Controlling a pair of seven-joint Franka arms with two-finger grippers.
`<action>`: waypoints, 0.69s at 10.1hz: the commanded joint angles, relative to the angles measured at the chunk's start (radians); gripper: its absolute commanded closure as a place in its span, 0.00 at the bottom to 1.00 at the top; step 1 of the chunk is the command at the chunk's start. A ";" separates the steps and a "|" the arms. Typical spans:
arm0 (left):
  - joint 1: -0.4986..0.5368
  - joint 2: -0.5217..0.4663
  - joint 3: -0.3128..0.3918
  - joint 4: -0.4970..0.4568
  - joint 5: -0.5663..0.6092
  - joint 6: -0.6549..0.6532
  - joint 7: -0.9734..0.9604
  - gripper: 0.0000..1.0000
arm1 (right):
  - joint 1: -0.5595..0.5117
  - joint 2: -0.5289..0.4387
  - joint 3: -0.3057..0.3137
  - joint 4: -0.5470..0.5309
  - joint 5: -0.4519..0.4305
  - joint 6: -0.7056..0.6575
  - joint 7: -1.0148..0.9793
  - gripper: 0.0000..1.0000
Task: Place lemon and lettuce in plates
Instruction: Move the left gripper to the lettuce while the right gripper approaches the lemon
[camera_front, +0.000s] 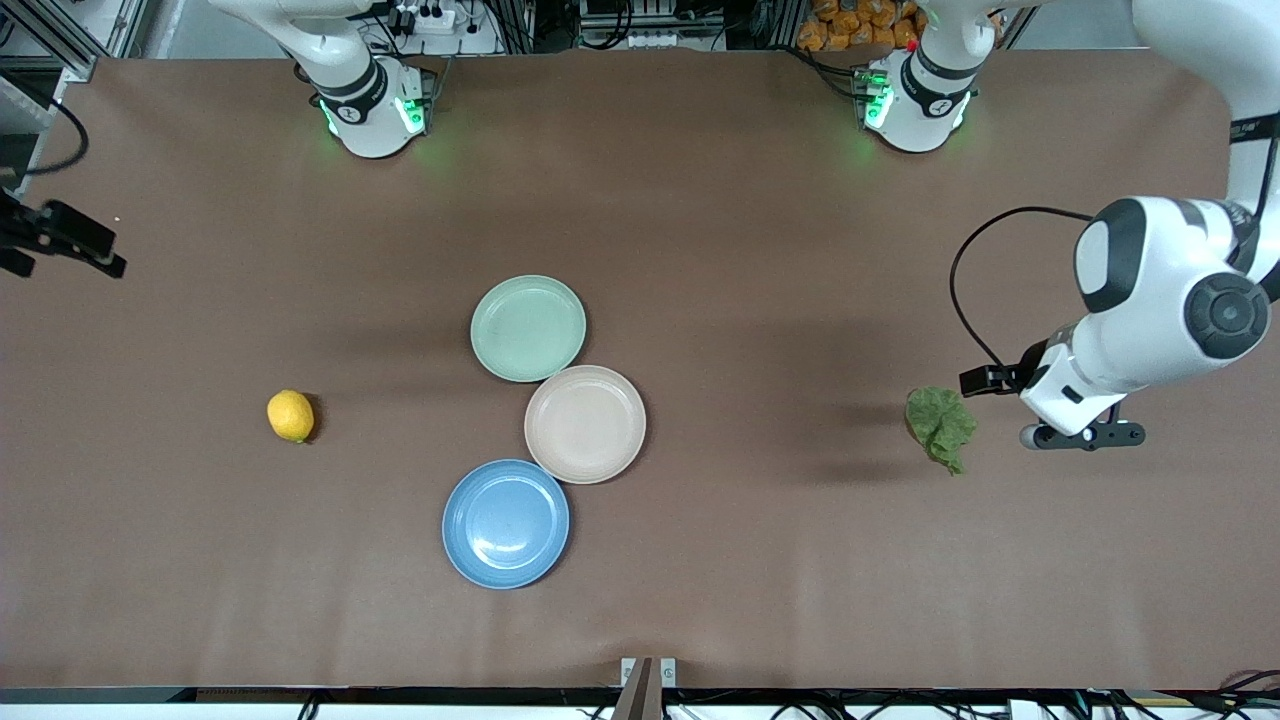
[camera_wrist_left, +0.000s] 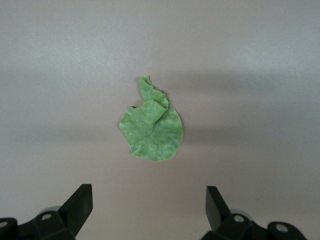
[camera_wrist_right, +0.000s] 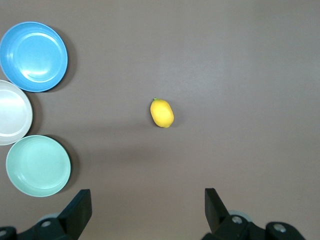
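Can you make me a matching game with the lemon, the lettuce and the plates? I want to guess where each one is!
Things:
1. lemon
2. lettuce
3. blue plate
4. pale green plate

Places:
A. nearest the front camera of the three plates
B. toward the right arm's end of the table
C. farthest plate from the front camera
D. toward the left arm's end

Pairs: 1-B, 2-D, 3-A, 4-C

Three plates are counted on the desk (camera_front: 700, 600): one blue plate (camera_front: 506, 523), one beige-pink plate (camera_front: 585, 424) and one pale green plate (camera_front: 528, 328). One lemon (camera_front: 290, 415) and one lettuce (camera_front: 940, 427) leaf are seen.
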 joint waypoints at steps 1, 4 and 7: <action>-0.004 0.064 -0.004 0.012 0.033 0.052 -0.039 0.00 | -0.006 0.001 0.007 -0.101 -0.014 0.084 0.009 0.00; -0.010 0.154 -0.004 0.015 0.115 0.147 -0.098 0.00 | -0.006 0.011 0.007 -0.217 -0.013 0.207 0.009 0.00; -0.013 0.216 -0.006 0.017 0.159 0.221 -0.148 0.00 | -0.006 0.044 0.007 -0.343 -0.013 0.364 0.009 0.00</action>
